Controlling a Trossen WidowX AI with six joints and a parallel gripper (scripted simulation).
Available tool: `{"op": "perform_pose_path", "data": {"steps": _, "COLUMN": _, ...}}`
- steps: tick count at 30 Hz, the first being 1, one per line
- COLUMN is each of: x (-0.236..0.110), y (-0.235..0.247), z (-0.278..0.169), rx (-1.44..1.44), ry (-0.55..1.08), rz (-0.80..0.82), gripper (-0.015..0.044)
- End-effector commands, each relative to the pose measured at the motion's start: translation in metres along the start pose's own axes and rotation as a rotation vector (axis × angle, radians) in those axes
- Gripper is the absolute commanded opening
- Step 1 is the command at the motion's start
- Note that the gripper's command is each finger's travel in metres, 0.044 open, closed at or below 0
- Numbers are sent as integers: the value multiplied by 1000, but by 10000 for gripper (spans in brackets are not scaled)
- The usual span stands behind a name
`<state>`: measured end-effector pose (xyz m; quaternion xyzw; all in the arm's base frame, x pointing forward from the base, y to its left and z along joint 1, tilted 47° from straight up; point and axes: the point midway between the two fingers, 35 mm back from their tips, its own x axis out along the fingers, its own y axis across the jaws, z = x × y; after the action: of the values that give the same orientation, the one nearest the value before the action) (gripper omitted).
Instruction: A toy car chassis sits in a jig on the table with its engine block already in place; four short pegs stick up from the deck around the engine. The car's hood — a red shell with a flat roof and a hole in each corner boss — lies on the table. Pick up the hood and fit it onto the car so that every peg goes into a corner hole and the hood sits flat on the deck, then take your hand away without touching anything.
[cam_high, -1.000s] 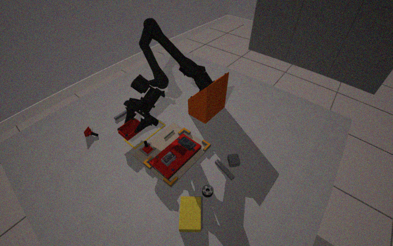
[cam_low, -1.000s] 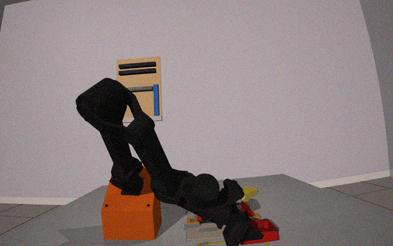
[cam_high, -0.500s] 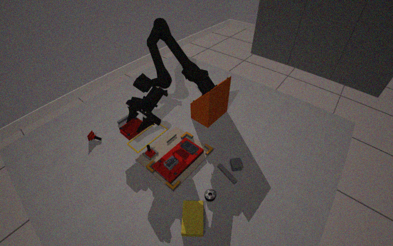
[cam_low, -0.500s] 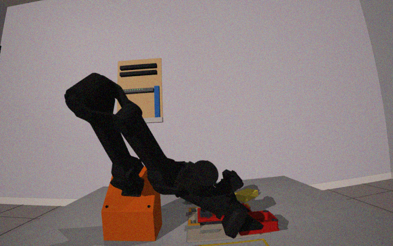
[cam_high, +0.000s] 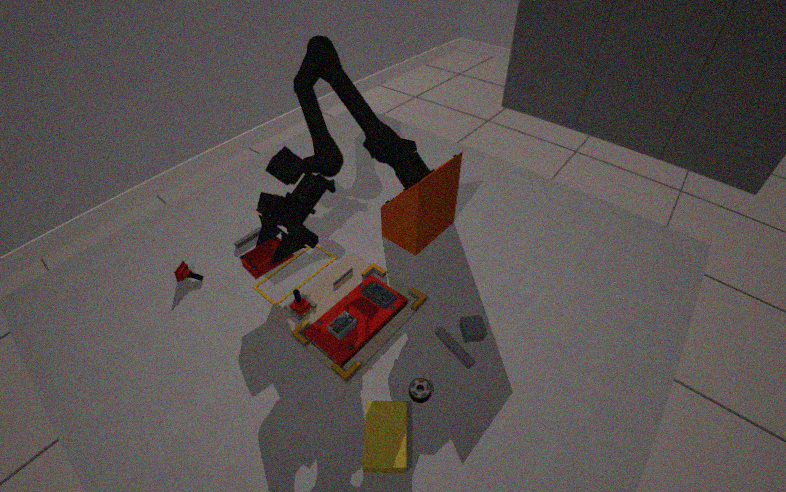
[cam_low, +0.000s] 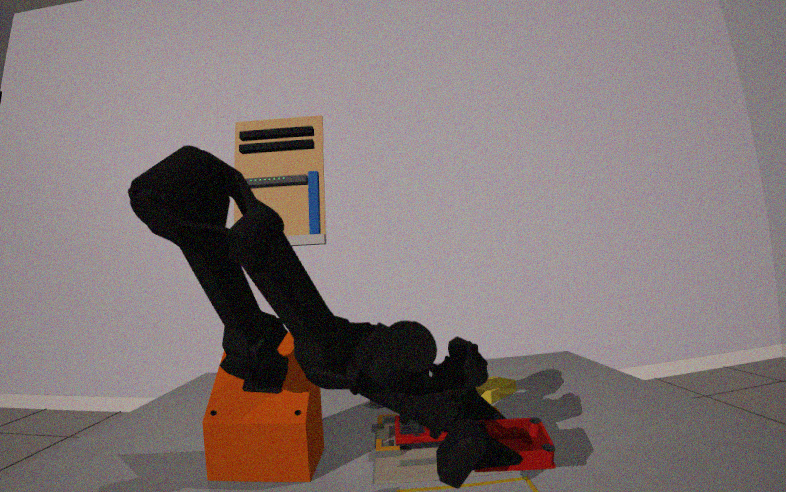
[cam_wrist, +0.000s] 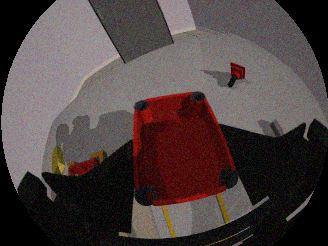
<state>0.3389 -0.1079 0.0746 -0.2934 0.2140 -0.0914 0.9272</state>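
Observation:
The red hood (cam_high: 262, 259) (cam_low: 524, 443) (cam_wrist: 180, 155) is between the fingers of my gripper (cam_high: 273, 250) (cam_low: 510, 439) (cam_wrist: 177, 135), which is shut on its two sides. The hood shows a sunken middle and dark round corner bosses. It seems a little above the table, beside the yellow outline; the exact gap is hard to tell. The red chassis (cam_high: 368, 319) (cam_low: 406, 439) (cam_wrist: 82, 167) lies in the jig (cam_high: 348, 371), nearer the top camera than the hood. The grey engine block (cam_high: 342, 324) sits on its deck. The pegs are too small to make out clearly.
A red piece with a black post (cam_high: 299, 305) stands beside the chassis. Another red and black piece (cam_high: 183, 271) (cam_wrist: 236, 72) lies beyond the hood. A grey bar (cam_high: 454, 346), grey block (cam_high: 472, 328), wheel (cam_high: 420, 389) and yellow block (cam_high: 385, 435) lie on the chassis's other side.

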Motion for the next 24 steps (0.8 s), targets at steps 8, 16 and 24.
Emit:
{"op": "perform_pose_path", "data": {"steps": 8, "x": 1, "y": 0, "z": 0, "rx": 258, "ry": -2, "rz": 2, "gripper": 0}}
{"op": "perform_pose_path", "data": {"steps": 16, "x": 1, "y": 0, "z": 0, "rx": 437, "ry": -2, "rz": 2, "gripper": 0}}
{"op": "perform_pose_path", "data": {"steps": 24, "x": 1, "y": 0, "z": 0, "rx": 617, "ry": -1, "rz": 2, "gripper": 0}}
